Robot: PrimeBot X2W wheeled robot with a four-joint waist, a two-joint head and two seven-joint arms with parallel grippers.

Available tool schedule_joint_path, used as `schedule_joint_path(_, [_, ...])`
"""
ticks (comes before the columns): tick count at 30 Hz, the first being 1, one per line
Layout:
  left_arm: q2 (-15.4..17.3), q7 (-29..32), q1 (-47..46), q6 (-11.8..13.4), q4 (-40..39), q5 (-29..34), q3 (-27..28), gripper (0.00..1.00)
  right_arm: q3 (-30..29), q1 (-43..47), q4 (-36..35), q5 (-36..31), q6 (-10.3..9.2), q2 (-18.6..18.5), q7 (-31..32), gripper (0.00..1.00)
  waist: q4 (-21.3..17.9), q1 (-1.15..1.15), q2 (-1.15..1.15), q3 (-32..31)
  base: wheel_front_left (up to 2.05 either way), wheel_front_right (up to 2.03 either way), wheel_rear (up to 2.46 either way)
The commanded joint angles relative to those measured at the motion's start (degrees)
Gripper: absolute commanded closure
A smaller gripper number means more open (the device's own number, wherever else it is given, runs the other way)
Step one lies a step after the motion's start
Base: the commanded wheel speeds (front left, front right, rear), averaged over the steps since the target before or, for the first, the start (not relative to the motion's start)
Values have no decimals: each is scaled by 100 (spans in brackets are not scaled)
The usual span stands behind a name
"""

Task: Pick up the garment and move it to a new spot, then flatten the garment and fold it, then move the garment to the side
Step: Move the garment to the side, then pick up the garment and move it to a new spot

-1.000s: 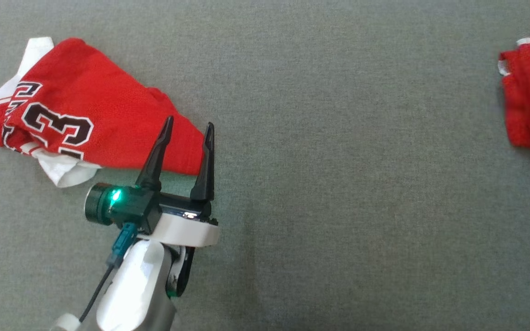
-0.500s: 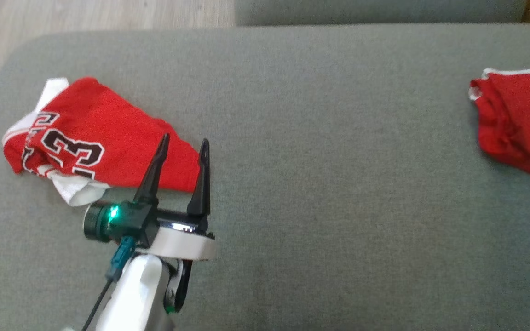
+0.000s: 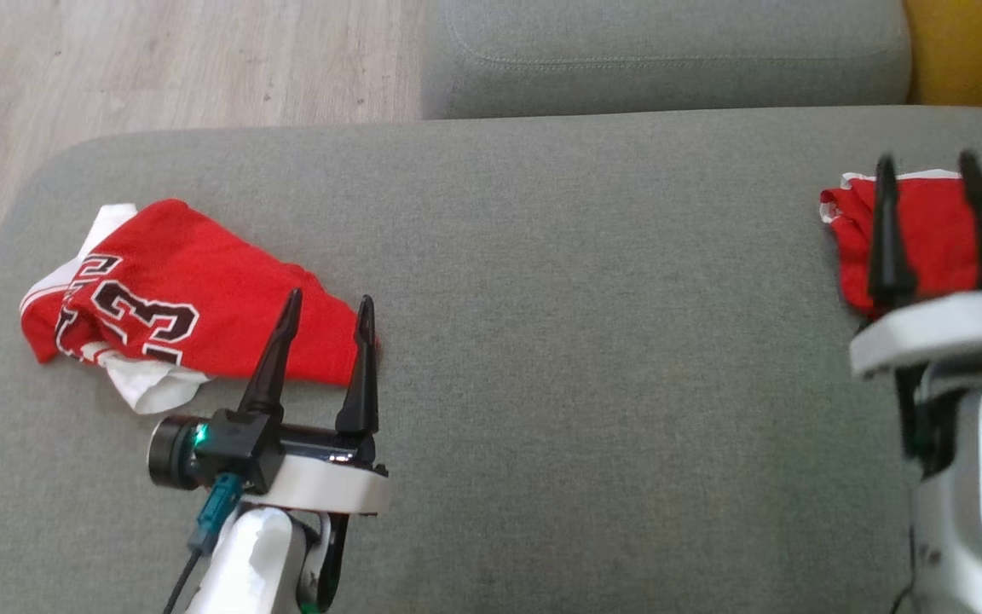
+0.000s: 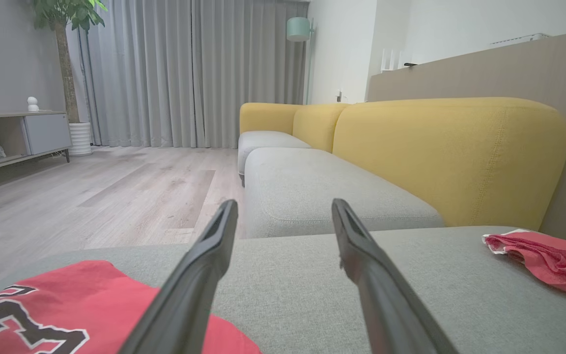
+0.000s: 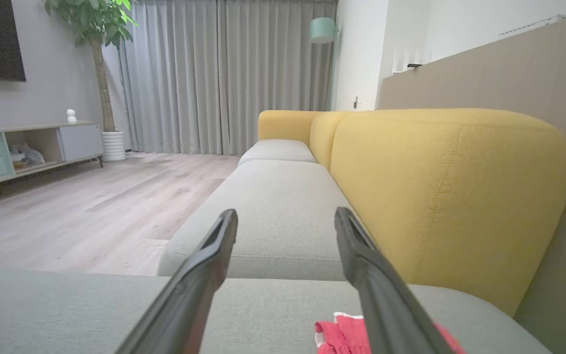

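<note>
Left pincer (image 3: 329, 300), spread and empty, is the nearer one: the crumpled red numbered jersey (image 3: 193, 281) lies just ahead, its long axis running leftward; right pincer (image 3: 926, 162) also spread

The head camera has tilted up (floor (image 3: 158, 68) and next cushion (image 3: 661, 51) now show); the right gripper (image 3: 926, 162) has entered, a red cloth (image 3: 930, 230) seen between its spread fingers.

Grey curtains (image 4: 194, 73) hang behind a pale wood floor (image 4: 91, 196), beside a yellow-backed grey sofa (image 4: 312, 191) and potted plant (image 5: 99, 59).
</note>
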Motion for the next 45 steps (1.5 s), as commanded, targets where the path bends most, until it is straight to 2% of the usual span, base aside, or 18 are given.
schedule_joint_path(1, [25,-29,-92,33,-222,-27,216,0,207,69,-153,129,-4,39,-222,0,-7,1,0,-23,0,0,0])
schedule_joint_path(10, [25,-29,139,36,-194,-89,154,0,388,1104,340,848,-4,54,-1081,0,2,1,0,-83,0,0,0])
schedule_joint_path(32, [25,-29,309,97,-258,-143,188,0,575,1444,353,965,-4,55,-1219,0,40,1,0,-170,0,0,0])
schedule_joint_path(38, [25,-29,291,96,-239,-107,209,0,734,1479,357,986,-4,55,-1220,0,250,1,0,-198,0,0,0])
schedule_joint_path(45, [25,-29,293,87,-211,-53,269,0,1127,1528,371,1042,-4,55,-1220,0,738,1,0,-244,0,0,0])
